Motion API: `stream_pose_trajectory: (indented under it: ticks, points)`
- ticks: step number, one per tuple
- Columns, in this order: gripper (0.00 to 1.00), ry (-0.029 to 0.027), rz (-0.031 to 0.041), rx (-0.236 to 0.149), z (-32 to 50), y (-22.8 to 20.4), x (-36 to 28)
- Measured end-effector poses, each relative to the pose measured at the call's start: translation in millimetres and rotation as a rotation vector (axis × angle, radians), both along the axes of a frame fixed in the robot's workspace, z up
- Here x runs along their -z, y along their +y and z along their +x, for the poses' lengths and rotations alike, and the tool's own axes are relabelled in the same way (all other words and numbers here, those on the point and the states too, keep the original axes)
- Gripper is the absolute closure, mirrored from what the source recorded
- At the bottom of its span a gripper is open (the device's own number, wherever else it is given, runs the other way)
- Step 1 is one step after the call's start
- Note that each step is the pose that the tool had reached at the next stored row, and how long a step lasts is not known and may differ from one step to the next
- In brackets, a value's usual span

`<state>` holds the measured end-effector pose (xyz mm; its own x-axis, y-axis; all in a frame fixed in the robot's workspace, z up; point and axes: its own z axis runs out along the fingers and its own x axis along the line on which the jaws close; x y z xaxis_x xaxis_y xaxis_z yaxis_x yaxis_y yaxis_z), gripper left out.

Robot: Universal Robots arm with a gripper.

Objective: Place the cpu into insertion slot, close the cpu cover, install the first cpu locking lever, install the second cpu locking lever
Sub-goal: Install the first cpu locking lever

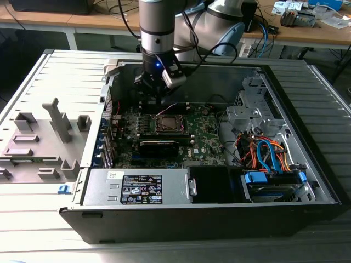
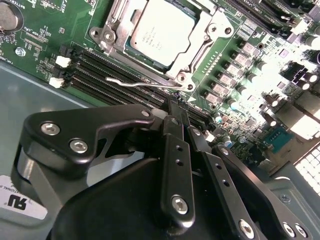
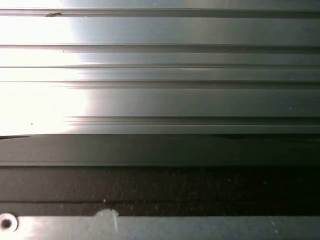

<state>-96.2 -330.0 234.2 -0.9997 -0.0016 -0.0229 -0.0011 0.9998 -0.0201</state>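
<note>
Silvery cpu sits in the insertion slot under the cpu cover, at twelve o'clock from the narrow, empty pincer. Thin, springy wire lever probably needs its end hooked.

Power supply beside, seemingly, drive cage.

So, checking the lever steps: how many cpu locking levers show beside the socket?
1: a thin wire lever along the cpu cover's side nearest the gripper. Another may be hidden on the far side.
</note>
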Motion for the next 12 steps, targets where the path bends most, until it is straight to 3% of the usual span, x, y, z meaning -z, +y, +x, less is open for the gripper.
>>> stream_pose_trajectory:
  ticks: [12]
  points:
    - [0.89, 0.0001, 0.0, 0.0, 2.4, 0.0, 2.9]
